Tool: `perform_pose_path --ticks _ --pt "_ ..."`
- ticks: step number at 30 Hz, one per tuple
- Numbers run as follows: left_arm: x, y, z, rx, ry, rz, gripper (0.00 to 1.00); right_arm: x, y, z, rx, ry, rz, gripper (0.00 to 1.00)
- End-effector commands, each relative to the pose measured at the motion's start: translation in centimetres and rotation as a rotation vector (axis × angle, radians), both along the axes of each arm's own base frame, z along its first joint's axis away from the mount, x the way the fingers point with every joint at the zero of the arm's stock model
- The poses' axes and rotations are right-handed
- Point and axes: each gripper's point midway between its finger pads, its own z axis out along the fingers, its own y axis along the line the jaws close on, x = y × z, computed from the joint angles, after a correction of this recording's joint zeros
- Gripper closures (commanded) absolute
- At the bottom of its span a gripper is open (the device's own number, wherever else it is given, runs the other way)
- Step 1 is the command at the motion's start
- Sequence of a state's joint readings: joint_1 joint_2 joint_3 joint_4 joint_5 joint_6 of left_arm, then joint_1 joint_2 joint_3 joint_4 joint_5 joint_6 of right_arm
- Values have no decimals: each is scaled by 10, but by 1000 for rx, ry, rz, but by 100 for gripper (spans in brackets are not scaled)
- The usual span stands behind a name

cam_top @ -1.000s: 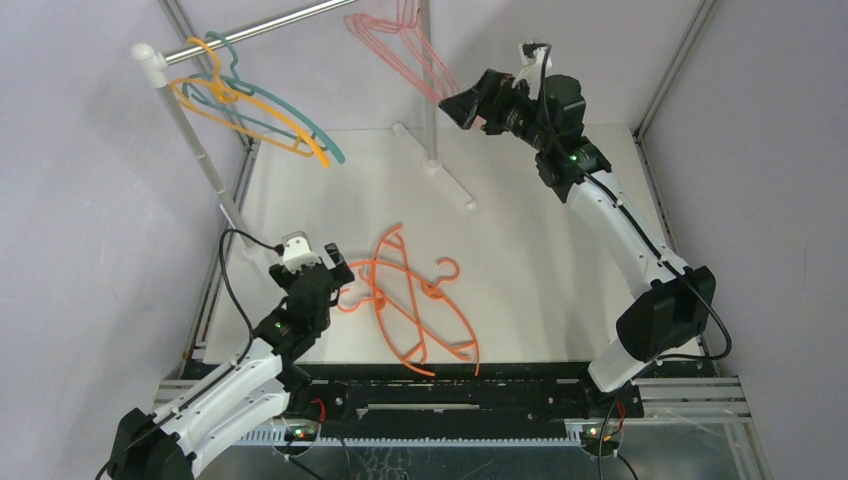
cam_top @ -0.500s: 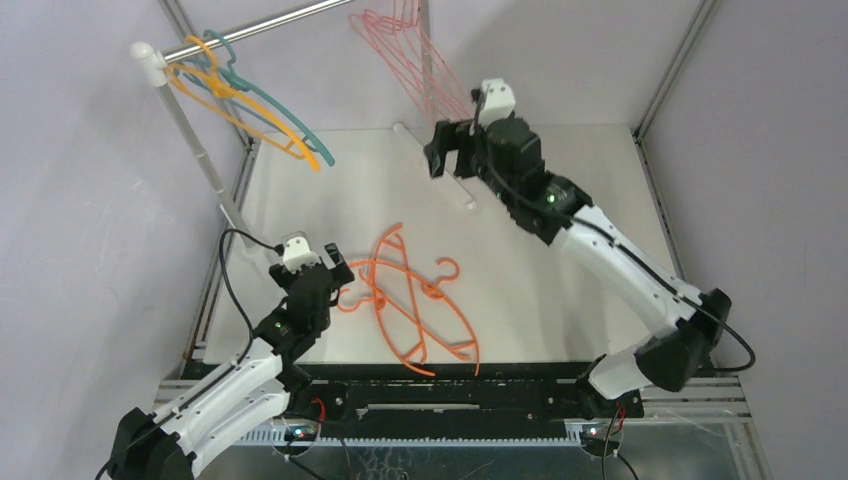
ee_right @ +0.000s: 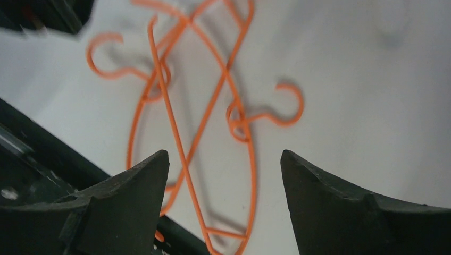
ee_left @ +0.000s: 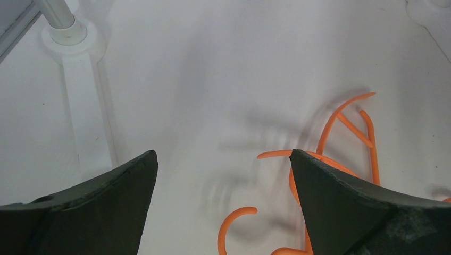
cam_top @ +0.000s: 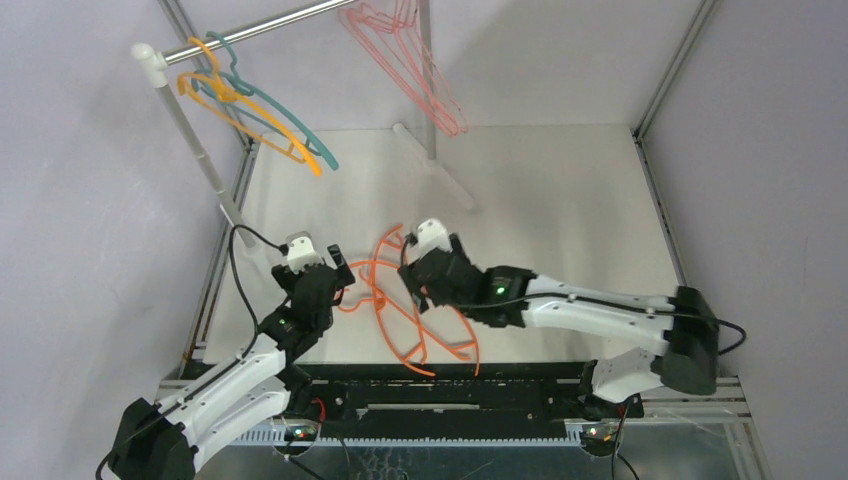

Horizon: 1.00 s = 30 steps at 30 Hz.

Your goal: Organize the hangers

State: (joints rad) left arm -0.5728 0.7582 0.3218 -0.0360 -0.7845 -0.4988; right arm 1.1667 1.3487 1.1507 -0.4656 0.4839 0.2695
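Fetching orange hangers (ee_right: pixel 179 139) off the counter (cam_top: pixel 560 200); right pincer (ee_right: pixel 223 159) spread above them, left pincer (ee_left: pixel 223 159) spread; next, pinch one wire.

crossed hangers (ee_right: pixel 184 158) lie on the table (cam_top: pixel 560 200), before the rail (cam_top: pixel 260 30).

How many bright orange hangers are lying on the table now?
2. They lie crossed over each other on the table near its front edge. In the right wrist view, the first orange hanger has its hook at the left, the second orange hanger at the right. None seems hidden.
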Motion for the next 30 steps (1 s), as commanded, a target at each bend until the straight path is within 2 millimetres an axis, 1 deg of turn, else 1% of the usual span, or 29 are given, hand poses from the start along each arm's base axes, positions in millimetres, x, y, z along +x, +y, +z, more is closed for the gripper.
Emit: perform_pose_path --ticks 1,3,6,7,9,10,11,14,16,19,24,30 --pt "7 1 20 -34 -48 36 0 -23 8 -51 -100 88 -28 17" --pt "7 0 20 -38 -48 32 0 -26 8 -70 -128 117 -45 19" --pt "6 0 20 -41 -50 28 0 -24 -4 -100 -146 178 -96 22" --pt "6 0 21 -44 -53 27 1 -23 -9 -108 -138 207 -113 27" --pt "6 -1 20 -47 -55 25 0 -22 -19 -123 -112 265 -129 46" --pt "6 -1 21 -48 -57 23 0 -22 -25 -131 -101 290 -138 54" --pt "6 -1 21 -49 -57 21 1 -22 -31 -138 -93 309 -151 56" --pt "6 -2 20 -48 -55 19 1 -26 -46 -159 -110 359 -170 58" --pt "7 -2 20 -49 -54 18 1 -33 -48 -168 -118 382 -162 61" --pt "7 -3 20 -48 -52 18 1 -39 -49 -175 -124 394 -157 61" --pt "8 -4 19 -47 -49 14 1 -40 -57 -182 -109 404 -172 61" --pt "7 -2 19 -44 -52 20 0 -44 -70 -200 -112 440 -191 62"
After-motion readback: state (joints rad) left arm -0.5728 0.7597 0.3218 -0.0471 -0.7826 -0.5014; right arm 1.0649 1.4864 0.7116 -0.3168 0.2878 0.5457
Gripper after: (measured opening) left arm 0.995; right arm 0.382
